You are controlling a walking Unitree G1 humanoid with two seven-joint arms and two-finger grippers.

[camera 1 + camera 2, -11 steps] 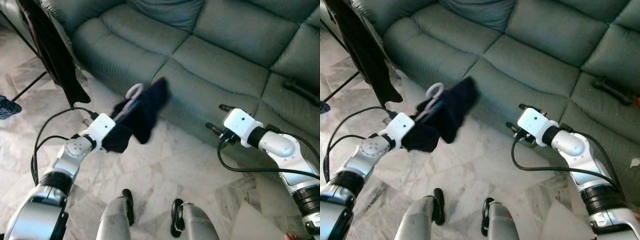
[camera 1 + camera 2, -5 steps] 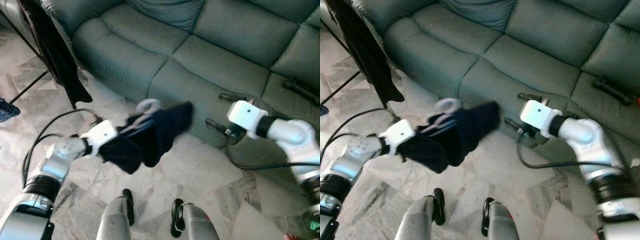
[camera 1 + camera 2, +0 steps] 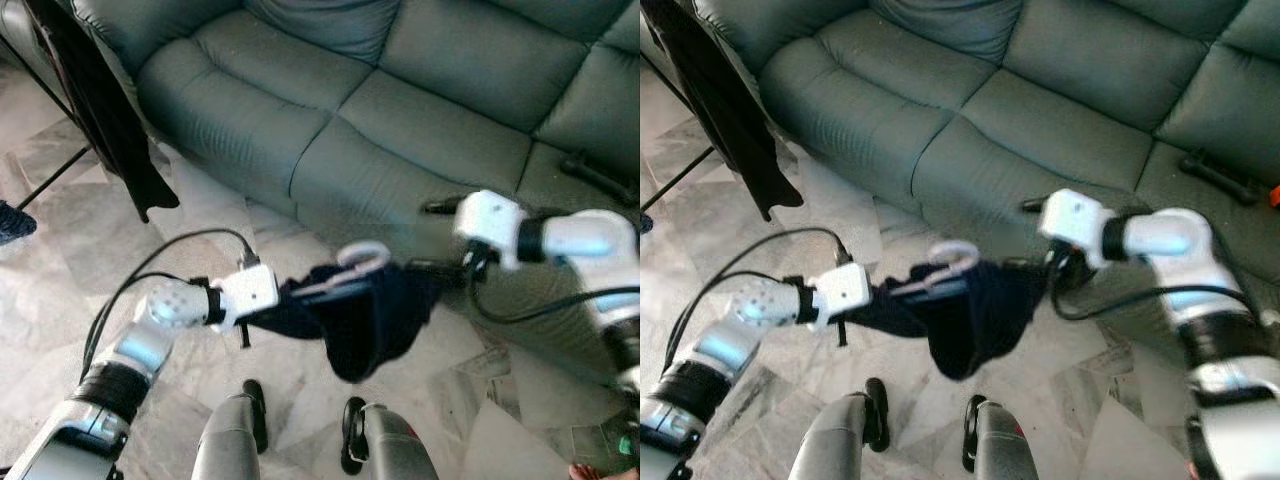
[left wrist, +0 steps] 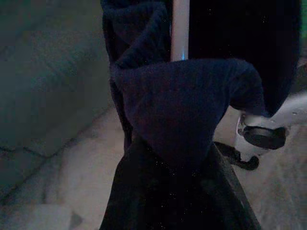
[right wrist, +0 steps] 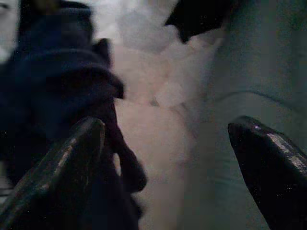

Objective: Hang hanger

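Observation:
A white hanger with its hook [image 3: 362,255] up carries a dark navy garment [image 3: 375,315] that droops over the floor in front of the sofa. My left gripper [image 3: 298,296] is shut on the hanger, its fingers buried in the cloth; the hanger's white bar [image 4: 180,28] shows in the left wrist view above the bunched garment [image 4: 182,110]. My right gripper [image 3: 428,240] is open, right beside the garment's right edge. In the right wrist view its fingers [image 5: 57,167] stand wide apart, with the navy cloth [image 5: 53,81] by one of them.
A grey-green sofa [image 3: 420,90] fills the back. Dark clothes [image 3: 100,110] hang from a rack at the far left, its thin leg [image 3: 50,180] on the marble floor. A black object [image 3: 600,175] lies on the sofa's right seat. My own legs [image 3: 235,440] are below.
My left arm has swung the hanger and garment to the right. The right gripper has barely moved, and the cloth now reaches its fingers.

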